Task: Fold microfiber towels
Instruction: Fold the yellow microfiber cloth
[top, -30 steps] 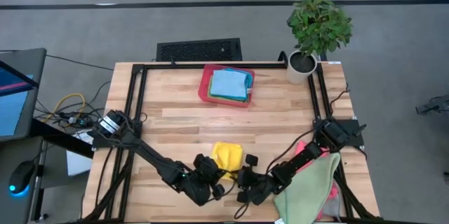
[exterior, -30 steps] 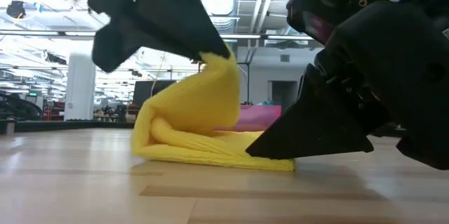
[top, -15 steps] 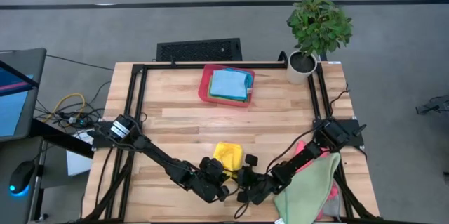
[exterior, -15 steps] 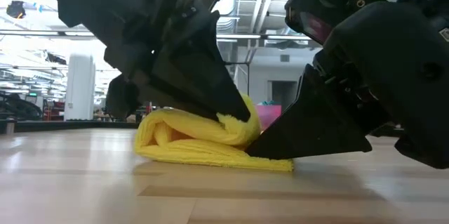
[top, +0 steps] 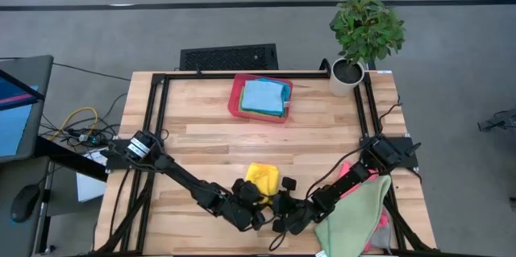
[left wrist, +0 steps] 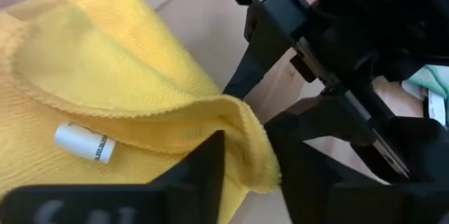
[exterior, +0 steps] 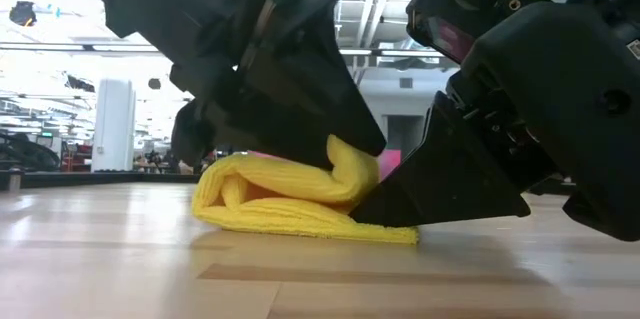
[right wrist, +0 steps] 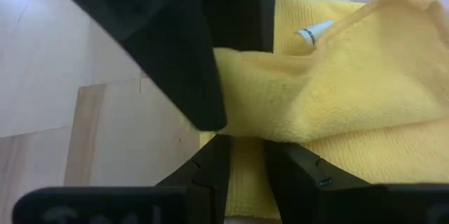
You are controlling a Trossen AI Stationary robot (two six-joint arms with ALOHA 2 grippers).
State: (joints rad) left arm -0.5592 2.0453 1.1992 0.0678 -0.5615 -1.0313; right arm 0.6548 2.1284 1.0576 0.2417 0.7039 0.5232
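Note:
A yellow microfiber towel [top: 262, 178] lies folded over itself near the table's front edge, its lower layers flat on the wood [exterior: 300, 221]. My left gripper [left wrist: 249, 175] sits low over the folded-over flap, fingers parted, with the flap's hemmed edge between them. My right gripper [right wrist: 245, 164] faces it from the table's right side and is shut on the towel at table height. A white tag [left wrist: 84, 142] shows on the flap. My left gripper straddles the flap's hemmed edge [left wrist: 252, 136], which lies loose between the parted fingers and against them. The fingers slant down from the table's left side. The flap rests slack on the layers below. My right gripper pinches the towel's edge [right wrist: 245, 147] between its two fingers, slanting down from the table's right side. The fingertips [exterior: 365, 211] are at the table, and the towel lies on the wood there. How many layers it has cannot be told.
A red tray [top: 235, 100] at the far middle holds a folded light blue towel [top: 264, 96]. A green towel [top: 355, 217] over a pink one [top: 345, 168] lies at the near right. A potted plant [top: 363, 35] stands at the far right corner.
My left gripper has gone down and toward my right gripper, bringing along the towel's raised part. That part stood up in a peak and now lies folded over on the lower layers, which stayed on the table.

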